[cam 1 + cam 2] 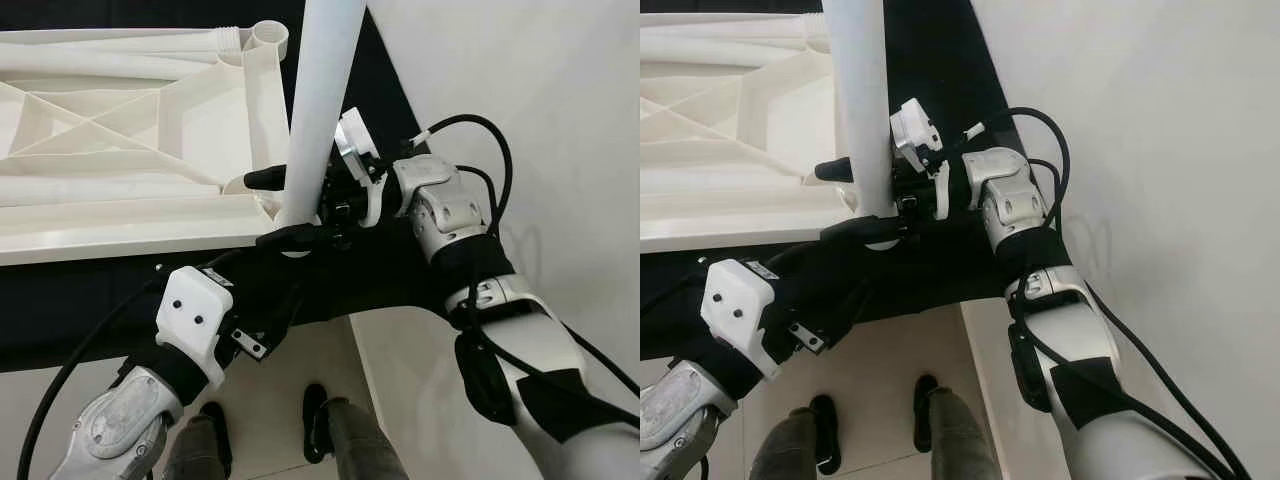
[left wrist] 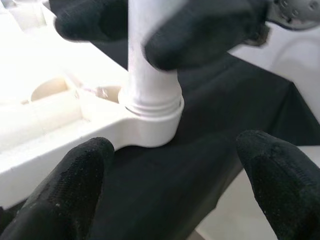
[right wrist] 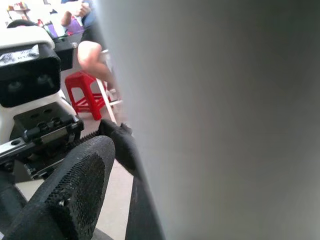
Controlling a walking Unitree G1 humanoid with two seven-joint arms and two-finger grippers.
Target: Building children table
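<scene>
I judge I'm at the leg-fitting step: the white plastic tube leg [image 1: 318, 100] stands upright in the round corner socket [image 2: 152, 122] of the upturned white ribbed plastic tabletop [image 1: 130, 150], which lies on the black-draped surface [image 1: 400, 270]. My right hand [image 1: 290, 205] reaches in from the right with its wrist level, its black fingers open around the leg just above the socket, while my left hand [image 2: 175, 185] hovers low before the corner, fingers spread and holding nothing. Next I'd need a straight downward press or twist, since threads still show above the collar.
</scene>
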